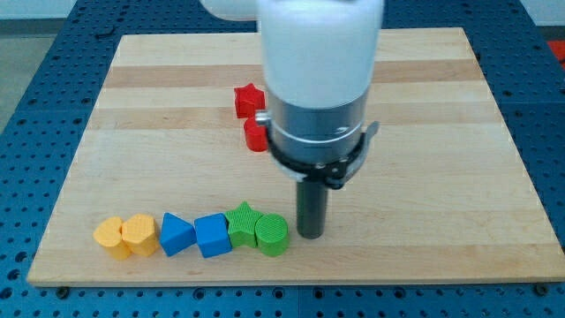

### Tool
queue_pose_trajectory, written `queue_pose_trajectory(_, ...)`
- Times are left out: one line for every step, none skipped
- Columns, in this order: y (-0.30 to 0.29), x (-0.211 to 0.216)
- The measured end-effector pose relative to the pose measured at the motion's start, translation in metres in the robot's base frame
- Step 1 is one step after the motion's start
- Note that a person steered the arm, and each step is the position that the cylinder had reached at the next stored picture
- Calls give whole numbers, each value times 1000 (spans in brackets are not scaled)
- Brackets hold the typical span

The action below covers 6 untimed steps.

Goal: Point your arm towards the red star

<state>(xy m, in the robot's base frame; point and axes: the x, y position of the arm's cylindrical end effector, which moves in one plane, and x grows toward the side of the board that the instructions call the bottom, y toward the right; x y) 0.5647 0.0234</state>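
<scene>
The red star [249,99] lies on the wooden board [177,159] above the middle, just left of my arm's white body. A second red block [256,134] sits right below it, partly hidden by the arm. My tip [311,235] rests on the board near the view's bottom, well below and to the right of the red star. It stands just right of the green cylinder [272,234].
A row of blocks runs along the view's bottom left: yellow heart-like block [139,234], yellow hexagon block, blue triangle [177,234], blue cube-like block [213,234], green star [241,221], then the green cylinder. The board's edges border a blue perforated table [35,53].
</scene>
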Motion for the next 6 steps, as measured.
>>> queue_pose_trajectory(36,-32)
queue_pose_trajectory(47,-82)
queue_pose_trajectory(33,-133)
queue_pose_trajectory(14,-174)
queue_pose_trajectory(-15,-201)
queue_pose_trajectory(-70,-199)
